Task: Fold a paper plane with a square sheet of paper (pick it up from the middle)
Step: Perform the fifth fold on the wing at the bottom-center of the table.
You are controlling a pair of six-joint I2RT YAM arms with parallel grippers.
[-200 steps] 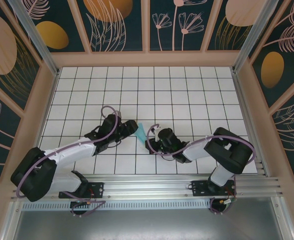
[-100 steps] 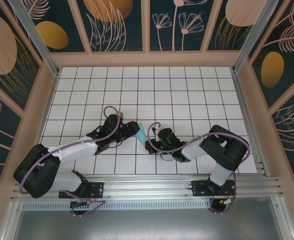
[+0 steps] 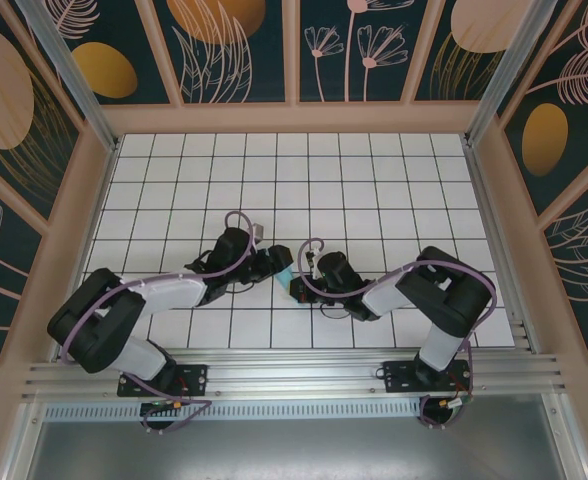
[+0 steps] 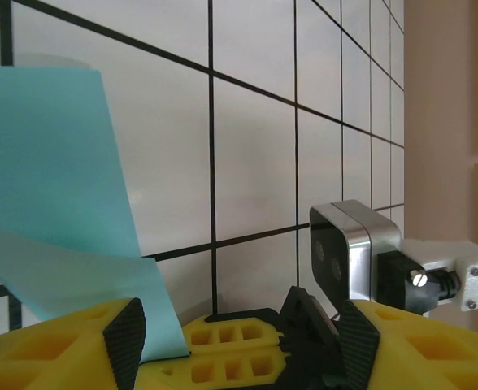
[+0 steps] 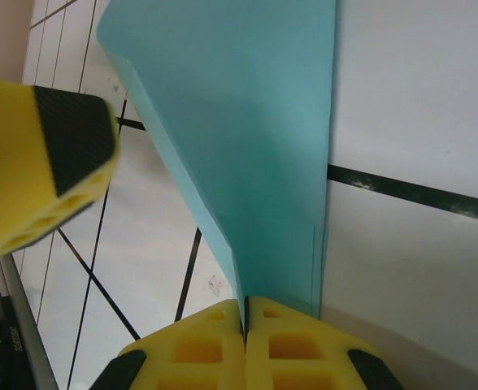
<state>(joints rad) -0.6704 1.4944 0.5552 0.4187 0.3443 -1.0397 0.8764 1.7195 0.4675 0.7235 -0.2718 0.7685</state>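
Now the left claw (image 3: 277, 262) sits closer to the turquoise sheet of paper (image 3: 287, 270) than it did a second ago. In the top view it has slid toward 3 o'clock, so only a small sliver of the folded sheet shows where a clear pointed triangle stood before. The left arm (image 3: 164, 292) has swung with it, its dark shoulder joint drawn in from the 8 o'clock corner toward the middle of the table (image 3: 374, 180). The right claw (image 3: 299, 287) has hardly moved and lies at 5 o'clock of the sheet. The sheet itself stays just toward 6 o'clock of the table's centre.

From the right wrist, the right claw (image 5: 245, 321) is pressed tight on the lower edge of the sheet of paper (image 5: 247, 138), which rises from the pinch toward 12 o'clock as a creased, doubled flap. One finger (image 5: 52, 171) of the left claw hangs at 9 o'clock of the flap, just beside it.

From the left wrist, the left claw (image 4: 239, 337) stands with its jaws apart, closed on nothing. The sheet of paper (image 4: 52, 187) comes in at 10 o'clock, and its lower corner reaches the inner side of the finger at 7 o'clock; whether it touches I cannot tell. The right arm's wrist camera (image 4: 357, 252) shows at 4 o'clock.
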